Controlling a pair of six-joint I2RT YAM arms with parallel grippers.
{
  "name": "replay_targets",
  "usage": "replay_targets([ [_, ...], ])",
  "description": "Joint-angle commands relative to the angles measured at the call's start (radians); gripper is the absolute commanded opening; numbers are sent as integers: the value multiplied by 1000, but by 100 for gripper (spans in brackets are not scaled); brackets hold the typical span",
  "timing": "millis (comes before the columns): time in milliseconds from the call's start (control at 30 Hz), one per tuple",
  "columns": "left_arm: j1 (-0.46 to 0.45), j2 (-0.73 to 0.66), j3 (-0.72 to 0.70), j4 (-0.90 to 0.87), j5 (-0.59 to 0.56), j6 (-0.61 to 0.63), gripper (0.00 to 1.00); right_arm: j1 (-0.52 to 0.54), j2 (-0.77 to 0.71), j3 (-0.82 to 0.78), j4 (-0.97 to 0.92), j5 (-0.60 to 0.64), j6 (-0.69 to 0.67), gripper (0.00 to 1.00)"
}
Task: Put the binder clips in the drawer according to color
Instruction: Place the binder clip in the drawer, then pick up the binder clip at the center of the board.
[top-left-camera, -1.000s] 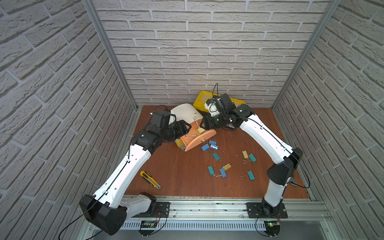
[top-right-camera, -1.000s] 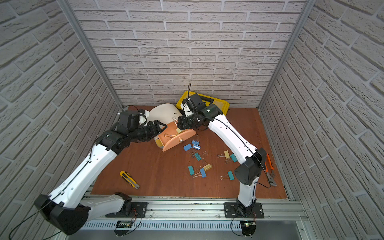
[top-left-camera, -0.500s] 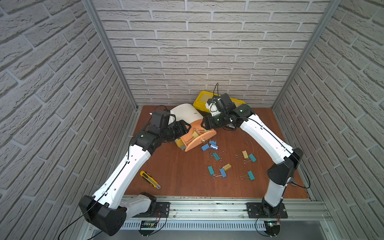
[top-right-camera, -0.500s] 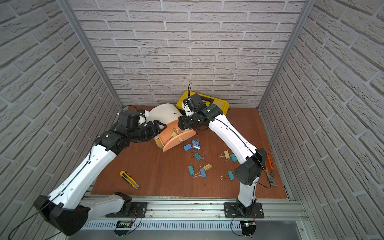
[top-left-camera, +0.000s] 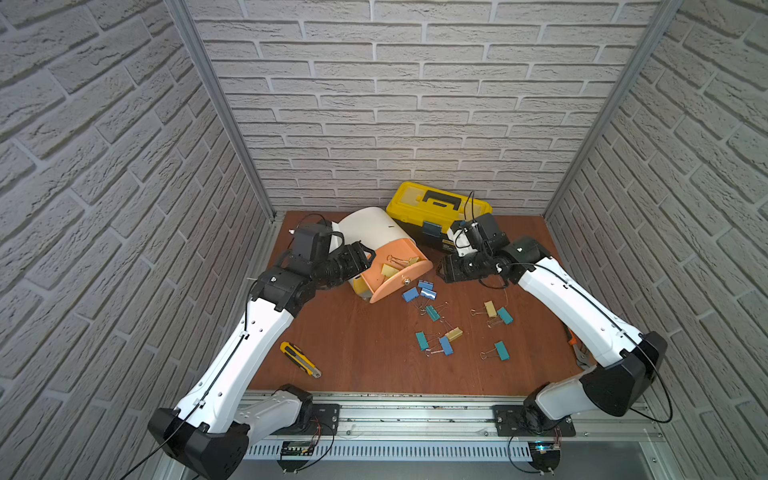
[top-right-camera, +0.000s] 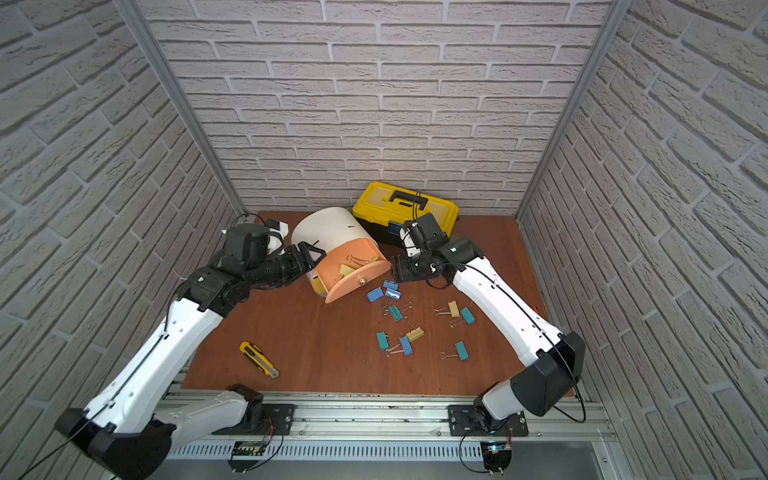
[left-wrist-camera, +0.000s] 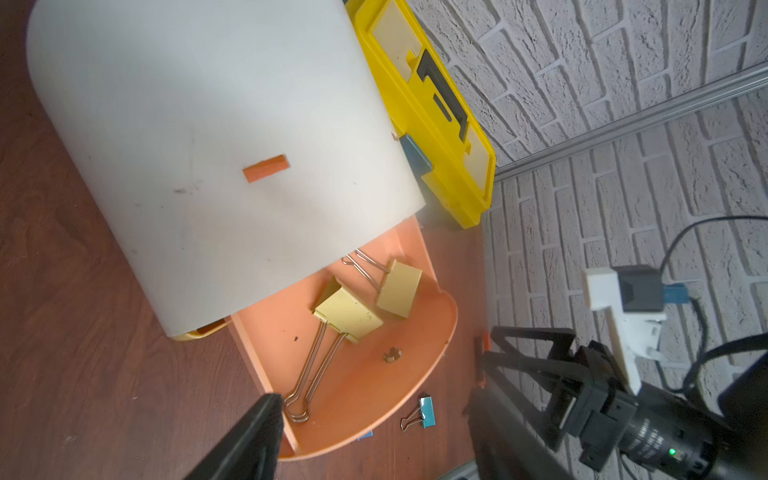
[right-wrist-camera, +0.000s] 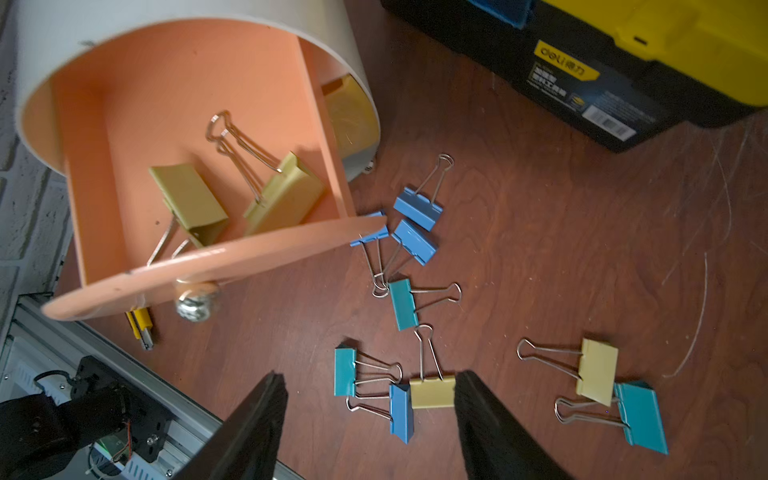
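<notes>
The white drum-shaped drawer cabinet (top-left-camera: 374, 226) lies tilted, its peach drawer (top-left-camera: 399, 277) pulled out. Two pale yellow binder clips (left-wrist-camera: 348, 312) (left-wrist-camera: 399, 289) lie inside it. Several more clips are scattered on the table: blue ones (top-left-camera: 410, 295) by the drawer front, teal ones (top-left-camera: 501, 350), and yellow ones (top-left-camera: 491, 308). My left gripper (top-left-camera: 365, 257) stands open at the drawer's left side wall, one fingertip (left-wrist-camera: 268, 409) by that wall. My right gripper (top-left-camera: 446, 272) hovers open and empty just right of the drawer, with loose clips (right-wrist-camera: 432, 392) on the table below it.
A yellow-black toolbox (top-left-camera: 436, 208) stands against the back wall behind the cabinet. A yellow utility knife (top-left-camera: 299, 359) lies front left. Pliers (top-left-camera: 575, 349) lie by the right wall under my right arm. Brick walls close in three sides.
My right gripper has drawn back from over the drawer, rightward and toward the front, with its jaws a little wider. The left arm has stayed put.
</notes>
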Motion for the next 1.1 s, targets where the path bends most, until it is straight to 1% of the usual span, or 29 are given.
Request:
replay_targets([
  [0,13,-50,-35,-20,-28,11,74,-10,-66,-103,64,15,35,67],
  [100,16,-94,-76,-36,-45,1,74,-13,-97,-197,76,19,56,66],
  [233,22,-167,-135,-67,-76,-17,74,-16,-99,-310,97,-1,81,65],
  [400,24,-267,-213,-104,-112,-50,74,-13,-88,-444,177,-22,103,59],
  [533,23,-344,-279,-129,-131,-82,74,-7,-41,-518,224,-35,103,54],
  [733,25,-425,-349,-150,-143,-119,74,13,55,-538,270,-42,97,47],
  [900,25,-436,-367,-153,-141,-126,74,23,140,-508,287,-42,89,43],
  [1067,24,-432,-367,-153,-140,-126,74,31,190,-472,278,-2,88,42],
])
